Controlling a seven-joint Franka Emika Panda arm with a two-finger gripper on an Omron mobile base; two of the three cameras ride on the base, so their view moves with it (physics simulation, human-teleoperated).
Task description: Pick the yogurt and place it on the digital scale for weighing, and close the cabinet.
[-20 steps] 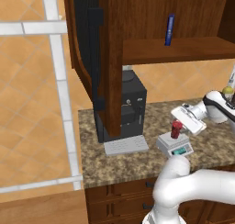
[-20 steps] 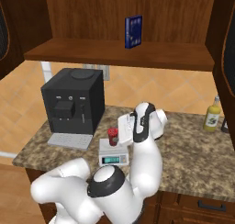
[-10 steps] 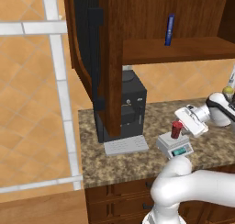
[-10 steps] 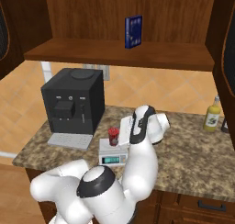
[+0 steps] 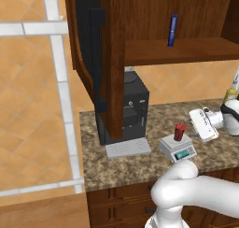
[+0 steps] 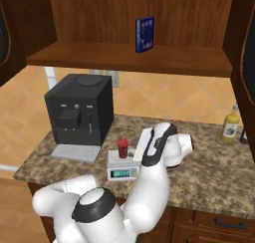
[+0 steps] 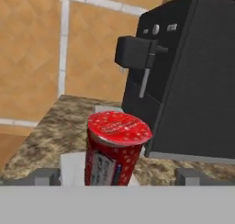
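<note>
On the scale (image 6: 122, 166) we see the yogurt (image 7: 114, 148) — red, cylindrical. Black boxy coffee machine (image 7: 183, 81) close behind. Gripper (image 7: 114, 176) jaws released — apart, flanking the cup.

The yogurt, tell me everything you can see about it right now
The yogurt is a small red cup with a red patterned lid and a pale label on its side. It stands upright on the flat top plate of the digital scale, on the granite counter in front and to the right of the black coffee machine. The gripper is open, one fingertip on either side of the cup, neither touching it.
</note>
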